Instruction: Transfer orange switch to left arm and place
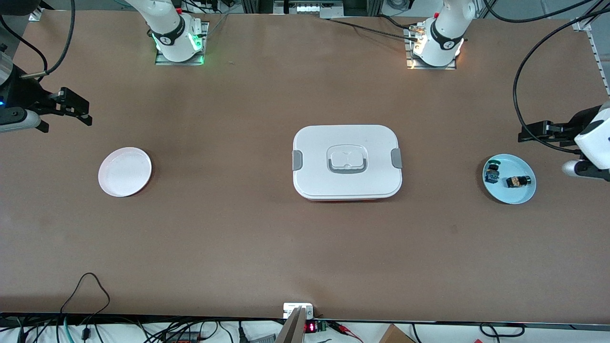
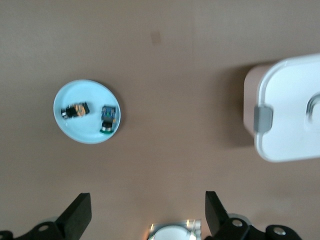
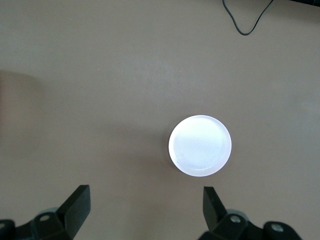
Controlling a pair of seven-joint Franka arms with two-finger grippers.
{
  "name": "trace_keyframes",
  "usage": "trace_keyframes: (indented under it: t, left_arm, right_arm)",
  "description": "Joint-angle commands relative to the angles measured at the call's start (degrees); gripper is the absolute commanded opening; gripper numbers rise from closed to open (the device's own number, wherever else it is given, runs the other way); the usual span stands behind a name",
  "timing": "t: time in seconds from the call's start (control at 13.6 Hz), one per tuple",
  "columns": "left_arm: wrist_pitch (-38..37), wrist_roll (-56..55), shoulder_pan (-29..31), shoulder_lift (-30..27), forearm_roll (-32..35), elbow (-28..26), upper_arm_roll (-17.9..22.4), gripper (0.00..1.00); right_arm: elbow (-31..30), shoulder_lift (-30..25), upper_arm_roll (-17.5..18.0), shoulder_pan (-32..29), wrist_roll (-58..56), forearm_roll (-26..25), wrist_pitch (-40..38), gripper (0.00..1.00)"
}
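The orange switch (image 1: 518, 181) lies in a light blue plate (image 1: 512, 164) at the left arm's end of the table, beside a similar tiny piece with blue and green parts (image 1: 492, 174). The white box (image 1: 347, 162) stands shut at the table's middle. My left gripper (image 1: 541, 131) is open and empty, up in the air over bare table beside the blue plate. Its wrist view shows the switch (image 2: 76, 110), the plate (image 2: 82, 92) and the box (image 2: 290, 107). My right gripper (image 1: 76, 107) is open and empty over bare table at the right arm's end.
A white empty plate (image 1: 125, 171) sits toward the right arm's end and also shows in the right wrist view (image 3: 200, 145). Cables run along the table's edge nearest the front camera. The arms' bases stand along the edge farthest from that camera.
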Motion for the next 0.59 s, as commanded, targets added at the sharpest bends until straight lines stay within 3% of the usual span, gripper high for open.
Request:
trace_keyframes:
  t: [0.0,0.07,0.22,0.3,0.52]
  left_arm:
    - [7.1,-0.3,-6.3,-10.8,-6.9,-15.7,11.2,1.00]
    - [9.9,-1.0,-7.2,-13.1,-7.5,-18.7,12.5,1.00]
    - [23.9,-1.1,-7.3,-18.9,-7.0,-28.6,13.0,1.00]
    - [27.4,-1.0,-7.5,-21.3,-6.9,-32.6,13.0,1.00]
    - [28.0,-4.2,-9.9,-22.6,-5.1,-36.0,13.1,1.00]
  right_arm:
    - [1.7,0.5,0.1,-0.1,0.2,-0.1,-1.6,1.00]
    - [1.7,0.4,0.2,0.1,0.2,-0.1,-1.7,1.00]
    - [1.7,0.5,0.2,0.2,0.1,-0.1,-2.5,1.00]
    - [1.7,0.4,0.2,0.1,0.1,-0.1,-2.9,1.00]
    - [1.2,1.6,0.2,0.1,-0.1,-0.1,-2.9,1.00]
